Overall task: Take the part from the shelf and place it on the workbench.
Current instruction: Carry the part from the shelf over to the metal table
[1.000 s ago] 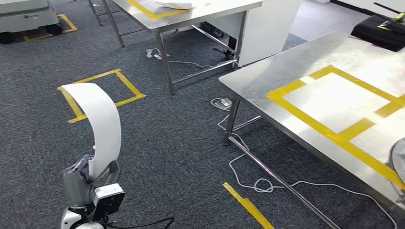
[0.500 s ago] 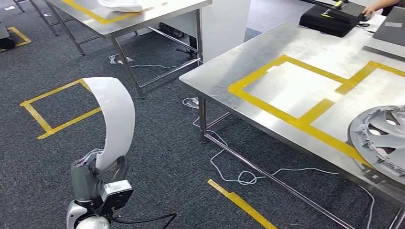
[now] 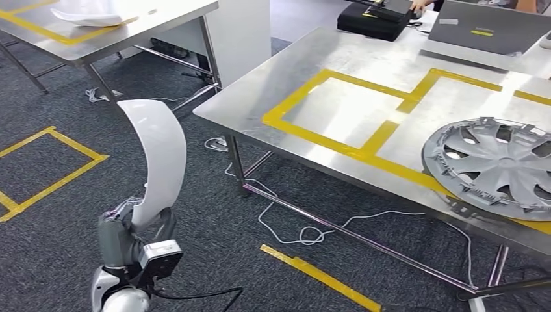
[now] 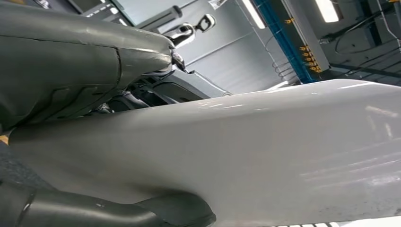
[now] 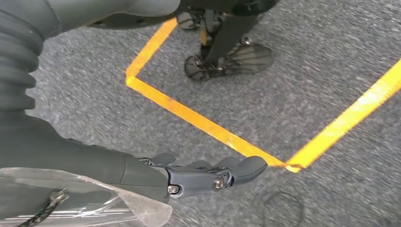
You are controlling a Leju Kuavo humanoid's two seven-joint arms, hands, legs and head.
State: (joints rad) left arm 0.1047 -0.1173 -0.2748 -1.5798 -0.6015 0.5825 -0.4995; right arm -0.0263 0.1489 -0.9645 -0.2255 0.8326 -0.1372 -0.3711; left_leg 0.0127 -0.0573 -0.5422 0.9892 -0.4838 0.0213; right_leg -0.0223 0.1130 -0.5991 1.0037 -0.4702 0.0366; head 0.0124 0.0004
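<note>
Change: the whole head view has been swung round since the earlier frames; the camera has turned, not the things, and the tabletop [image 3: 312,71] now lies closer and more central, with a wheel cover [image 3: 497,166] in sight on it.
Tabletop: steel, marked with yellow tape [image 3: 364,146] into boxes; the nearer box is bare, the wheel cover lies in the box beside it, and a laptop [image 3: 494,29] and a black case [image 3: 375,18] sit at the far edge.
Part: the curved white part [image 3: 158,153] is held upright over the carpet, well apart from the tabletop and short of its near corner.
Left hand: the left hand [image 3: 127,237] is gripped round the part's lower end; in the wrist view the thumb [image 4: 85,52] is pressed on the white surface.
Right hand: the right hand [image 5: 208,175] hangs over the floor holding nothing, fingers loosely extended.
Step in hand: carrying; judged roughly half done.
Doing it well: the grip should be kept firm, the approach squared to the table edge, the tall end lifted clear of that edge, and the part set down in the bare box.
</note>
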